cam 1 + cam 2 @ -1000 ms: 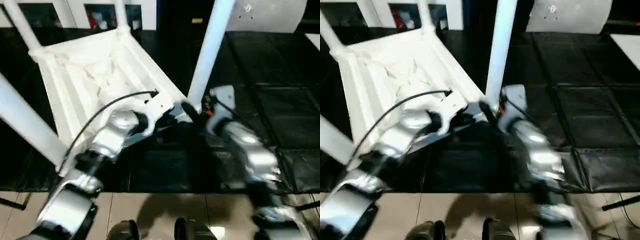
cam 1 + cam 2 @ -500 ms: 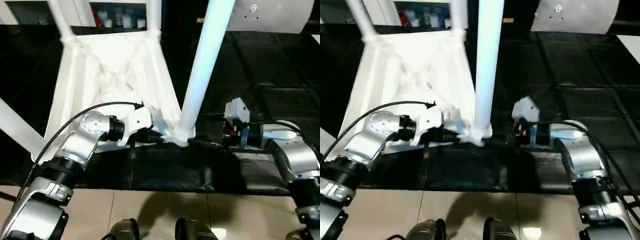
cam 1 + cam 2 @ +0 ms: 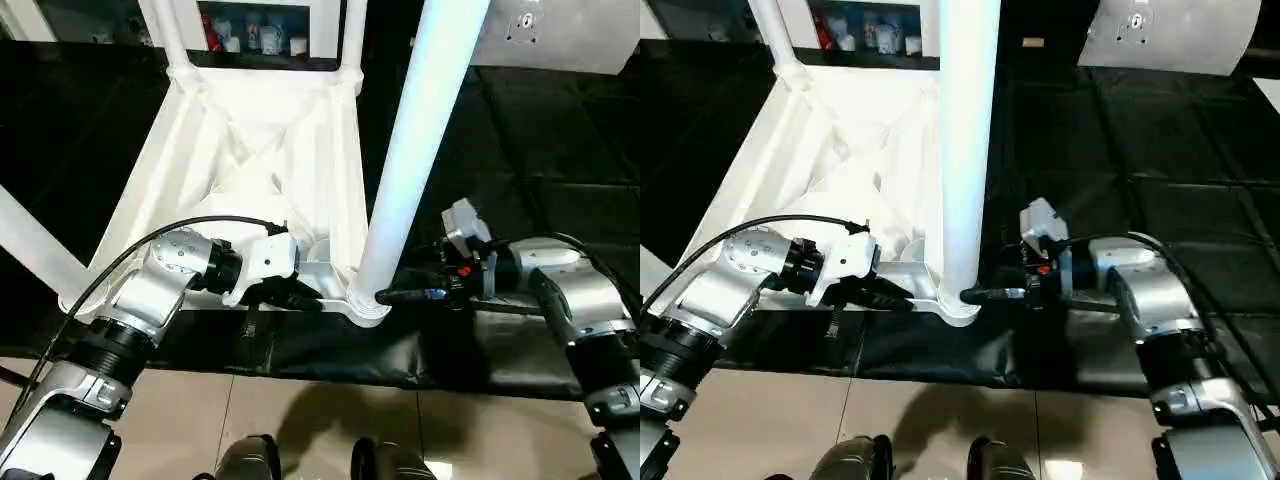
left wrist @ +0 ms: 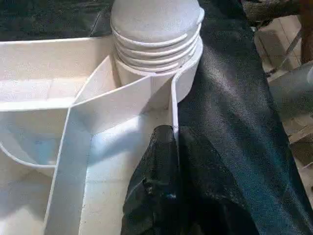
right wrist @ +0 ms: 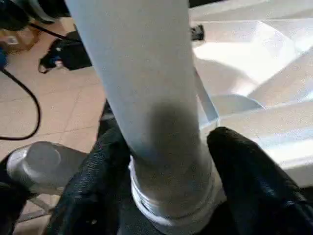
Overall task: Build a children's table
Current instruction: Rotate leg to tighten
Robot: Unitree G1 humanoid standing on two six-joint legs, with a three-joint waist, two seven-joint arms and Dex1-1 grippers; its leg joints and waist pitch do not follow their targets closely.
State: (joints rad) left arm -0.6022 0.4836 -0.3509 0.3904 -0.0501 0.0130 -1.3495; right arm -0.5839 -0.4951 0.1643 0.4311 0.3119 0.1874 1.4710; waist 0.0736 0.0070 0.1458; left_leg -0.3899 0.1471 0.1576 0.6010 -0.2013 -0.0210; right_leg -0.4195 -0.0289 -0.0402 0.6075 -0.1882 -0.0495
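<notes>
The right gripper (image 5: pixel 166 186) straddles the near table leg (image 3: pixel 420 150) at its base, the upturned tabletop (image 3: pixel 250 170) lying at its nine o'clock, where the left gripper (image 4: pixel 168 161) pinches the rim.

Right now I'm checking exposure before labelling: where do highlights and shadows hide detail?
Left eye view: the tabletop ribs partly wash out to flat white, and the near leg glows pale blue. Right wrist view: a dark shadow patch sits on that leg's lower end. Left wrist view: the black fingers show little detail.
</notes>
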